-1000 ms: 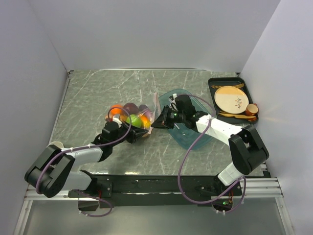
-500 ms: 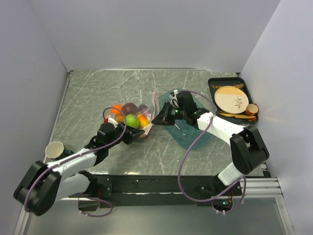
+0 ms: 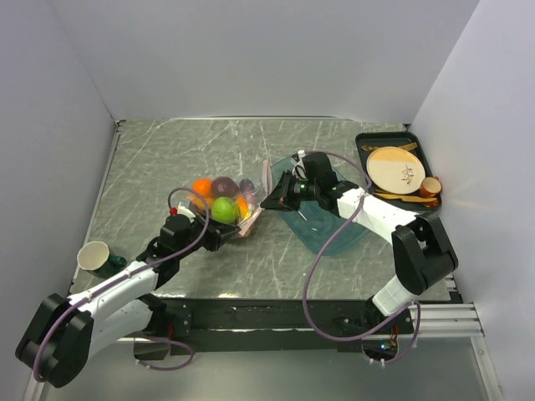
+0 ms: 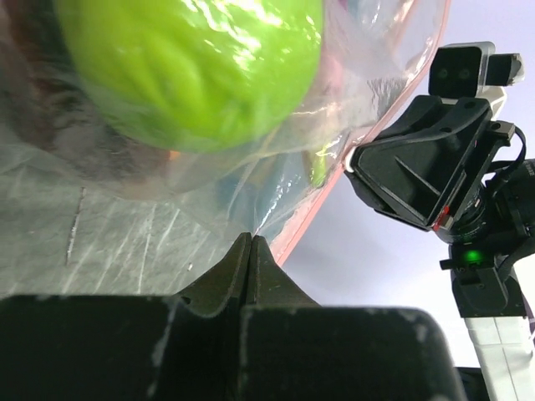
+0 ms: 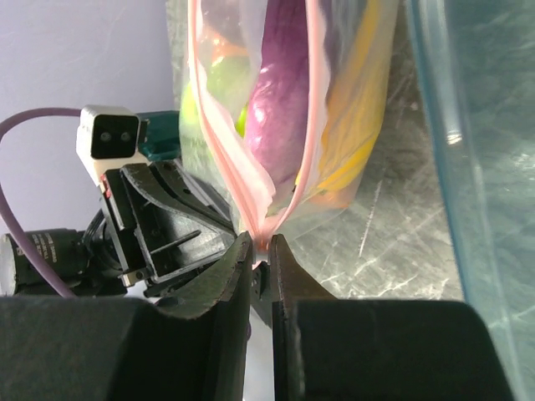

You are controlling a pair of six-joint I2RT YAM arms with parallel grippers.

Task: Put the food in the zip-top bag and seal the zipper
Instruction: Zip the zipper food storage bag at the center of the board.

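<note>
The left pincer (image 4: pixel 251 255) has drawn back toward its base, clamped shut on the zip-top bag's (image 3: pixel 221 200) near corner. The right pincer (image 5: pixel 261 251), nearly closed on the zipper's (image 5: pixel 308 83) end, has edged up. The bag lies mid-worktop (image 3: pixel 167 159) with the food (image 3: pixel 224 209) inside (mouth still gaping), so sealing remains.

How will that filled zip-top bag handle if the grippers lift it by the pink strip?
Probably floppy: the zip-top bag is crinkled film that drapes round the lime. It would likely sag, since the lime and purple slice bulge behind the zipper. The glossy film may slip from the right gripper, which pinches only one corner.
</note>
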